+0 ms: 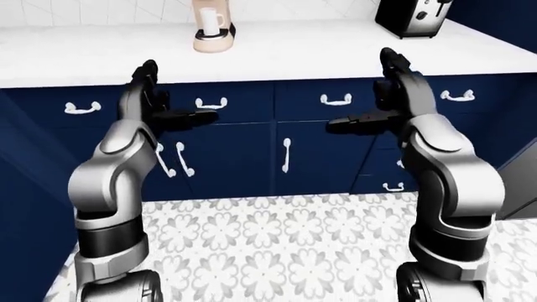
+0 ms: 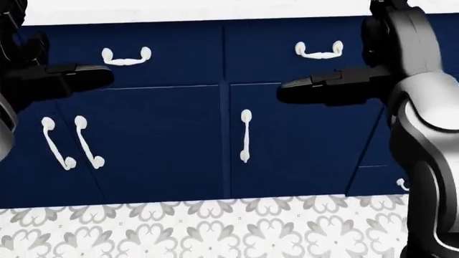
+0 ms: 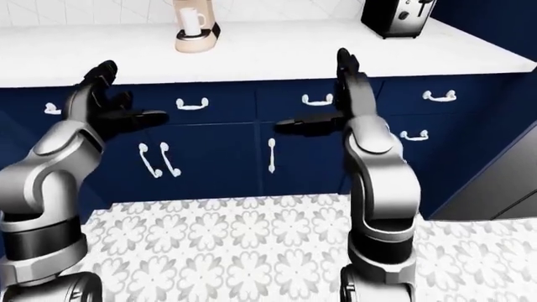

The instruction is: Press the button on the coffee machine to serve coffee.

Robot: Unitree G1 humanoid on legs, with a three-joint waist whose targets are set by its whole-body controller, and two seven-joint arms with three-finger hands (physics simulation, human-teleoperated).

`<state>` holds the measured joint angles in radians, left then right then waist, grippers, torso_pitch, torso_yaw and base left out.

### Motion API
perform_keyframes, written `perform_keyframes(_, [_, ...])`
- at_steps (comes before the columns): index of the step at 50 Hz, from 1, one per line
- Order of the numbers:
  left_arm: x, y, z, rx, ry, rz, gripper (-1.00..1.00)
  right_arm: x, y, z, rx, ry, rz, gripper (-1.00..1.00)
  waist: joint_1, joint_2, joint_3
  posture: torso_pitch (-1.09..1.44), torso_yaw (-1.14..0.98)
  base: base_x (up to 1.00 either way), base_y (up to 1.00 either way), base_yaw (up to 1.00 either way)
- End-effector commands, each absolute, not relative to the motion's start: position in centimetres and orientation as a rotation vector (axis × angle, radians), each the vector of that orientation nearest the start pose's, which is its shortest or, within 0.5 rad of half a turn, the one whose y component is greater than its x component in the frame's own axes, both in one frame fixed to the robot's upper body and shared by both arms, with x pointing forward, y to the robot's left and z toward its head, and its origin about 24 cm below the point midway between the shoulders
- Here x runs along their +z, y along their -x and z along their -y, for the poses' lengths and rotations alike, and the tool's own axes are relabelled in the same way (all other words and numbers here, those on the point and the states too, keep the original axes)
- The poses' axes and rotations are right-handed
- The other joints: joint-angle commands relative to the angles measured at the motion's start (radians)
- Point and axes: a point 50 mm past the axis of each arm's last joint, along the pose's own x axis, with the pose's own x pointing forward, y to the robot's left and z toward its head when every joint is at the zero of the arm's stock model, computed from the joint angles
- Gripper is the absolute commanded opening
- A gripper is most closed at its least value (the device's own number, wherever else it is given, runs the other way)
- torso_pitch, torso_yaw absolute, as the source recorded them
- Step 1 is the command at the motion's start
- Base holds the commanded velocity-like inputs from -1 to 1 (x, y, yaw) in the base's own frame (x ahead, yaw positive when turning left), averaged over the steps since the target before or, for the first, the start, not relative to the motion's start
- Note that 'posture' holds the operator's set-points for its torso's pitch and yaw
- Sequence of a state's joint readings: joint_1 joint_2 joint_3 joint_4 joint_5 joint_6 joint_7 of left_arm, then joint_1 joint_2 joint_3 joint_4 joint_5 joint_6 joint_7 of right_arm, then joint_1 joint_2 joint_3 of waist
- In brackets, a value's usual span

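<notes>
The beige coffee machine [image 1: 213,34] stands on the white counter [image 1: 302,53] at the top of the left-eye view, cut off by the top edge; a white mug [image 1: 211,21] sits in it. Its button is not visible. My left hand [image 1: 172,100] is raised in front of the blue drawers, fingers spread open, empty. My right hand [image 1: 369,100] is raised likewise, open and empty. Both hands are well below and short of the machine.
A black toaster [image 1: 413,16] stands on the counter at the top right. Blue cabinets [image 1: 277,145] with white handles run below the counter. A patterned tile floor [image 1: 277,239] lies between me and the cabinets. A blue cabinet side [image 1: 21,207] is at the left.
</notes>
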<state>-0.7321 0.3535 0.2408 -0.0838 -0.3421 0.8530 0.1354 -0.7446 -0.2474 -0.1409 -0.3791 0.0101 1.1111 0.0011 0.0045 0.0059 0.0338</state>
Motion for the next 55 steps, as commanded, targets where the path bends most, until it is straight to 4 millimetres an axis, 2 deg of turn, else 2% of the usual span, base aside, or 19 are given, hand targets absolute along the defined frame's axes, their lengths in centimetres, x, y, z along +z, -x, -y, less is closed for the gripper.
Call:
perform_keyframes(1, [24.6,-33.7,-20.9,0.104,0.058,0.108,1.0,26.2,-31.6,17.1,-0.075,0.177,0.096,1.0,0.001,0.001,-0.022,0.0,0.0,0.0,0.0,0.0])
perform_keyframes(5, [24.4,-33.7,-21.0,0.109,0.054,0.116,1.0,27.3,-31.5,17.4,-0.07,0.182,0.12,1.0,0.0,0.002,-0.025,0.0,0.0,0.0,0.0,0.0])
perform_keyframes(9, [25.3,-33.5,-20.4,0.111,0.057,0.126,1.0,28.1,-30.5,17.8,-0.08,0.166,0.14,1.0,0.004,0.0,-0.023,0.0,0.0,0.0,0.0,0.0])
perform_keyframes(15, [25.9,-33.7,-20.4,0.114,0.051,0.127,1.0,28.7,-31.2,17.5,-0.067,0.147,0.157,1.0,0.001,-0.001,-0.021,0.0,0.0,0.0,0.0,0.0])
perform_keyframes(18, [25.6,-33.8,-20.5,0.121,0.051,0.128,1.0,28.3,-31.1,17.5,-0.057,0.13,0.166,1.0,0.0,0.0,-0.022,0.0,0.0,0.0,0.0,0.0])
perform_keyframes(23, [26.2,-33.8,-20.6,0.121,0.05,0.134,1.0,28.6,-31.1,17.6,-0.063,0.134,0.166,1.0,0.001,0.001,-0.024,0.0,0.0,0.0,0.0,0.0])
perform_keyframes(34, [26.3,-33.8,-20.8,0.125,0.05,0.133,1.0,28.7,-31.1,17.8,-0.068,0.131,0.162,1.0,0.0,0.0,-0.017,0.0,0.0,0.01,0.0,0.0])
perform_keyframes(35, [26.2,-33.8,-20.8,0.125,0.049,0.133,1.0,28.7,-31.1,17.8,-0.068,0.132,0.161,1.0,-0.001,0.004,-0.039,0.0,0.0,0.08,0.0,0.0])
perform_keyframes(40, [26.2,-33.9,-20.7,0.125,0.048,0.13,1.0,28.6,-31.0,18.0,-0.068,0.125,0.161,1.0,-0.002,0.001,-0.014,0.0,0.0,0.15,0.0,0.0])
perform_keyframes(44, [26.2,-33.9,-20.6,0.123,0.049,0.131,1.0,28.3,-30.9,18.0,-0.069,0.122,0.16,1.0,-0.002,-0.007,-0.009,0.0,0.0,0.2,0.0,0.0])
perform_keyframes(48, [26.3,-33.8,-20.7,0.123,0.048,0.132,1.0,28.2,-30.8,18.1,-0.069,0.121,0.159,1.0,-0.005,0.008,-0.01,0.0,0.0,0.21,0.0,0.0])
perform_keyframes(49, [26.3,-33.9,-20.6,0.123,0.047,0.131,1.0,28.2,-30.8,18.0,-0.069,0.12,0.158,1.0,-0.006,0.018,-0.01,0.0,0.0,0.21,0.0,0.0])
perform_keyframes(51, [26.4,-33.9,-20.6,0.122,0.044,0.132,1.0,28.1,-30.8,18.0,-0.068,0.118,0.158,1.0,-0.003,0.051,-0.004,0.0,0.0,0.21,0.0,0.0])
perform_keyframes(53, [26.1,-33.9,-20.6,0.122,0.045,0.132,1.0,27.9,-30.7,18.1,-0.069,0.114,0.156,1.0,-0.007,0.035,-0.016,0.0,0.0,0.21,0.0,0.0])
perform_keyframes(55, [26.0,-33.9,-20.6,0.121,0.044,0.129,1.0,27.9,-30.6,18.2,-0.072,0.115,0.155,1.0,-0.005,0.046,-0.012,0.0,0.0,0.21,0.0,0.0])
